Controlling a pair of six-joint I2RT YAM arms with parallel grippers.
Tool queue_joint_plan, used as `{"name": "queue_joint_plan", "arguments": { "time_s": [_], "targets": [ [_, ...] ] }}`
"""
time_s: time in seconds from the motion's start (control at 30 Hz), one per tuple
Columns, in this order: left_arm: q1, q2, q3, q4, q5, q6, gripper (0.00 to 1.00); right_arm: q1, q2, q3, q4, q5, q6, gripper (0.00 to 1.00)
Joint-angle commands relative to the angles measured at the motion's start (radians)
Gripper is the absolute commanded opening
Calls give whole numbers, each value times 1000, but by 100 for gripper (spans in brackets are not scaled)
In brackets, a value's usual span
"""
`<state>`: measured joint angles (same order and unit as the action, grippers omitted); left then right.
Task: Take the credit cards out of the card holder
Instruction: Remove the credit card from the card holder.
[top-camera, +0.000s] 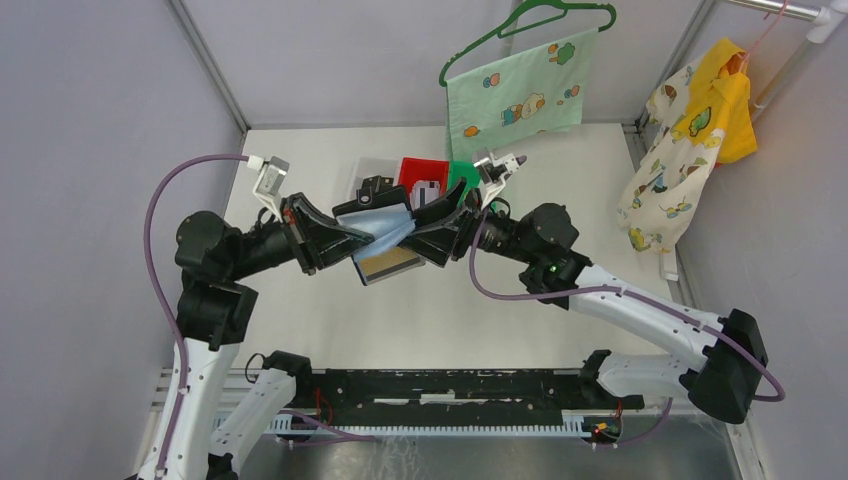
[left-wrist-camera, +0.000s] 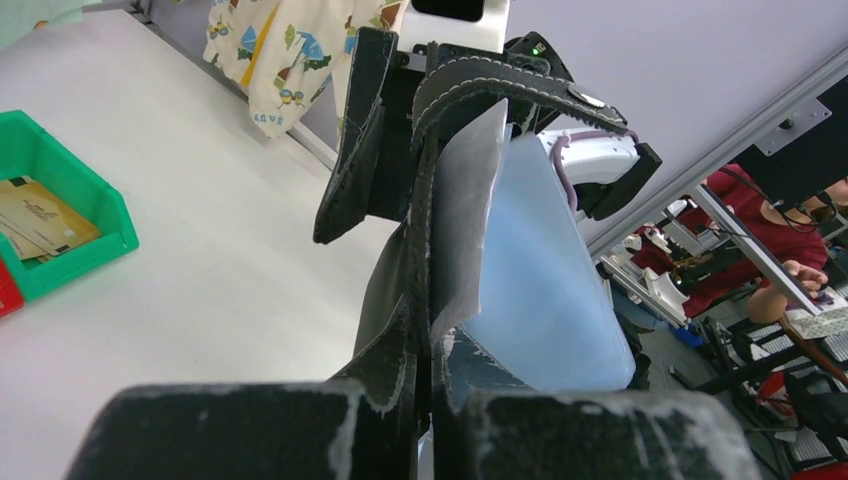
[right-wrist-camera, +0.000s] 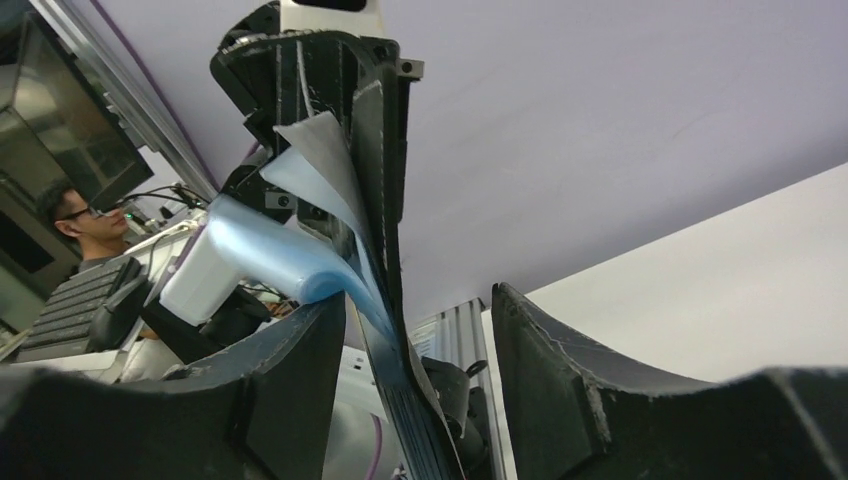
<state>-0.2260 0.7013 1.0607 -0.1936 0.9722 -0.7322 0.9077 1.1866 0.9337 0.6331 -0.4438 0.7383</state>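
A: Where is the card holder (top-camera: 378, 226) sitting?

B: It is hanging in the air above the worktop (top-camera: 450, 320), between the 2 arms, folded open with its grey-blue lining showing.

A: What is the left pincer (top-camera: 362, 240) doing?

B: It is clamping tight on 1 edge of the card holder.

A: And the right pincer (right-wrist-camera: 418, 300)?

B: Its jaws are standing wide, straddling the opposite edge with a gap on 1 side.

A: Any credit cards (left-wrist-camera: 40, 215)?

B: Tan ones are lying in the green bin (left-wrist-camera: 85, 258). 1 more tan card (top-camera: 387, 265) is showing just under the holder; I cannot tell whether it is touching.
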Motion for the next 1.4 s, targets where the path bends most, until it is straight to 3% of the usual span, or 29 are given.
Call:
{"name": "queue_joint_plan", "arguments": {
  "time_s": [0.0, 0.1, 0.27, 0.33, 0.4, 0.43, 0.57, 0.67, 0.87, 1.1, 1.2, 1.37],
  "targets": [
    [-2, 3, 8, -13, 24, 20, 2, 3, 40, 65, 168, -91, 102, 60],
    [-2, 3, 8, -22, 19, 35, 2, 4, 39, 52, 164, -89, 110, 52],
    [-3, 11, 23, -81, 8, 95, 4, 5, 26, 35, 141, -73, 103, 23],
    [-3, 17, 43, -135, -14, 151, 19, 4, 17, 34, 123, -65, 102, 16],
    [-3, 26, 74, -208, -55, 227, 51, 4, 7, 38, 90, -47, 96, 7],
    [-3, 30, 95, -251, -88, 272, 60, 4, 0, 40, 67, -38, 89, 4],
    [-2, 13, 155, -350, -259, 422, 76, 2, -37, 36, -8, 6, 55, 0],
    [-3, -14, 164, -349, -270, 472, 80, -4, -63, 34, -64, 43, 22, 0],
    [-2, -37, 153, -347, -12, 517, 75, -20, -88, 46, -96, 45, 9, 0],
    [-3, -12, 160, -484, 295, 677, 65, -23, -79, 66, -79, -3, 33, 1],
    [-2, -23, 152, -446, 215, 660, 60, -21, -62, 70, -49, -36, 59, 1],
    [-3, -41, 69, -231, 8, 476, 25, -13, -30, 62, -2, -75, 91, 5]
  ]
}}
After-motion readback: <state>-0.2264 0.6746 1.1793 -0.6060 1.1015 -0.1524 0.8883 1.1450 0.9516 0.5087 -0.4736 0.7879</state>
